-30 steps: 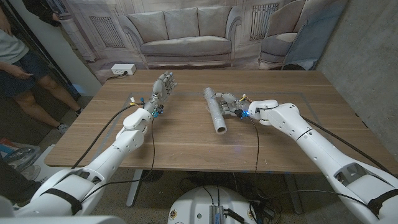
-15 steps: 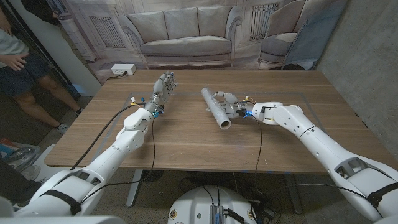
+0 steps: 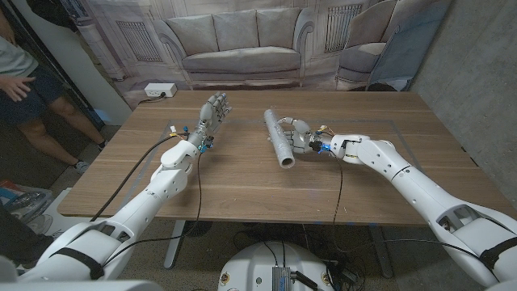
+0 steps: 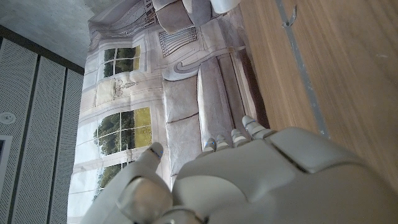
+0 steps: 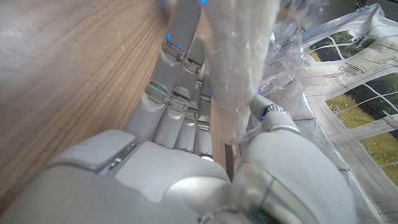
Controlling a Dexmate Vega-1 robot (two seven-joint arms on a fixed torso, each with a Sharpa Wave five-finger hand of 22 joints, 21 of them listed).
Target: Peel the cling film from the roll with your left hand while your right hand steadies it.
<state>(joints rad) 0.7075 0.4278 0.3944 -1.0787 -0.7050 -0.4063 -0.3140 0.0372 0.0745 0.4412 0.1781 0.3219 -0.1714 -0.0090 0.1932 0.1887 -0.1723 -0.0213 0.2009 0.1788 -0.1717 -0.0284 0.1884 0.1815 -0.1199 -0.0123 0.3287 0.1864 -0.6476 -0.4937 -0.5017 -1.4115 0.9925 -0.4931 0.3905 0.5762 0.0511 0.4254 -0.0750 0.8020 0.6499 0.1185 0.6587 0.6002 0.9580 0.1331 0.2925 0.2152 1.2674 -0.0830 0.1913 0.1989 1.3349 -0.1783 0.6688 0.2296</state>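
The cling film roll, a pale grey tube, is held above the table's middle with its open end toward the near side. My right hand grips it from the right, fingers wrapped around the tube. In the right wrist view the roll runs between my fingers and thumb, and loose clear film crinkles beside it. My left hand stands to the left of the roll, apart from it, fingers up and apart, holding nothing. The left wrist view has the back of that hand against the printed sofa backdrop.
A white power strip lies at the table's far left corner. A person stands at the picture's left edge, beyond the table. A printed sofa backdrop hangs behind the table.
My right hand has drawn the roll slightly left and back, turning it so it lies more nearly straight toward the near edge. The left hand has not moved. The person has shifted.
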